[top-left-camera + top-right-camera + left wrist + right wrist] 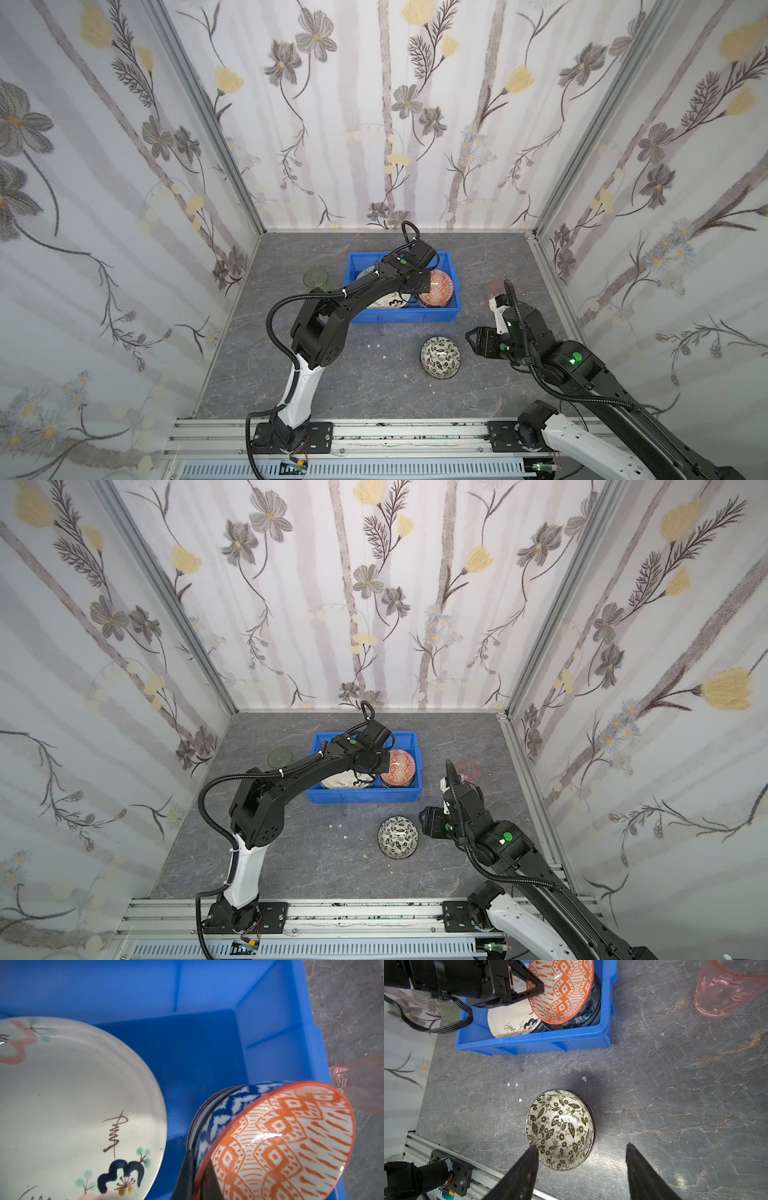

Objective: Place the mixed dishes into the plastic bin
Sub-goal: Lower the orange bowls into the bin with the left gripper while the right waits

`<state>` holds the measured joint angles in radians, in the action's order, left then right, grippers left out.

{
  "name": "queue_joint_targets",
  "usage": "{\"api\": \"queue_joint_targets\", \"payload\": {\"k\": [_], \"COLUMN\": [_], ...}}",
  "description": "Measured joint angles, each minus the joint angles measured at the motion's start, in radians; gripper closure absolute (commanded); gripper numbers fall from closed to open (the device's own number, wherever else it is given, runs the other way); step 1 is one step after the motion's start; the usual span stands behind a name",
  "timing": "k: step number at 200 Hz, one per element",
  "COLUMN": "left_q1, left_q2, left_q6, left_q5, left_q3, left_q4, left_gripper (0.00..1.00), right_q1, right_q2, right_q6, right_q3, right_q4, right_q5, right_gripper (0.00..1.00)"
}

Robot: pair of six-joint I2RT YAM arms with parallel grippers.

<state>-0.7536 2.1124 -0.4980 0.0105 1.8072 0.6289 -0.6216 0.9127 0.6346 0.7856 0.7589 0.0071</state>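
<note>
Glazed ceramic orange bowl (276, 1142): stiff, slick, chip-prone, best pinched at the rim. Rim clamped by left gripper (197, 1167), tilted onto blue-white bowl (218, 1118) in right half of bin (207, 991). Left half: cream plate (72, 1095). Nearer, on table (675, 1084): leaf bowl (560, 1128), right gripper (581, 1144) spread wide by it. Outside: pink tumbler (726, 987), green tumbler (316, 279).

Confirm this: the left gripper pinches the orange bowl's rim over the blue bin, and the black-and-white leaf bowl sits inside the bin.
Not quite. The leaf bowl is outside the blue bin, on the table in front of it, as the right wrist view shows. The left gripper does pinch the orange bowl by its rim.
</note>
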Motion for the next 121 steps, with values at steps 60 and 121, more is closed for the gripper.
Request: {"api": "queue_joint_targets", "payload": {"k": [60,121], "left_q1": [0.0,-0.001], "left_q2": [0.0,0.0], "left_q6": [0.001,0.0], "left_q5": [-0.001,-0.015], "left_q3": [-0.006,-0.007], "left_q4": [0.004,0.005], "left_gripper": [0.98,0.89], "right_q1": [0.007,0.011], "right_q2": [0.003,0.005], "right_q6": [0.0,-0.008], "right_q3": [-0.01,-0.011], "right_q4": [-0.003,-0.006], "right_q5": [-0.006,-0.012], "right_gripper": [0.33,0.33]}}
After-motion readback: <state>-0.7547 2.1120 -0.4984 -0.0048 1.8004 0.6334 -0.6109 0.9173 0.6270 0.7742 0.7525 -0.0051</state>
